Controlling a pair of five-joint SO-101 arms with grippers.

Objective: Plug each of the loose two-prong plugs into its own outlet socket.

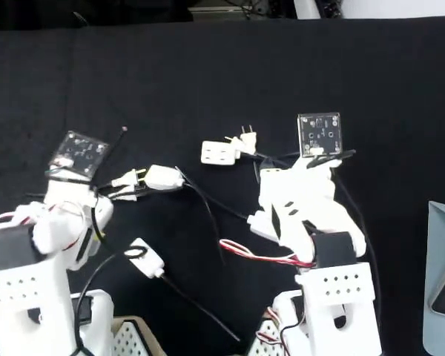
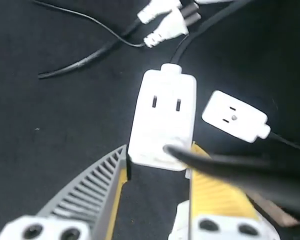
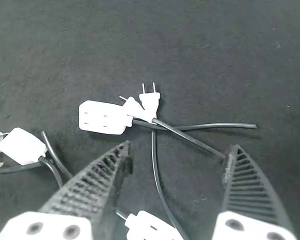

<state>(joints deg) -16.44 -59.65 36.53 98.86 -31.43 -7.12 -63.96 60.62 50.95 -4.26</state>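
Right claw (image 3: 181, 149): jaws wide apart, nothing held. A black cable (image 3: 154, 165) runs forward through the gap to the two loose plugs (image 3: 149, 102), which lie ahead of the fingertips, near the claw's centreline. Their long axes run roughly along the reach, prongs pointing away. An outlet socket (image 3: 102, 118) sits just beside them, off-centre. Judgement: this arm is the nearer one to the plugs. Farther off, left claw (image 2: 158, 151) appears clamped on the near end of a second socket block (image 2: 162, 115).
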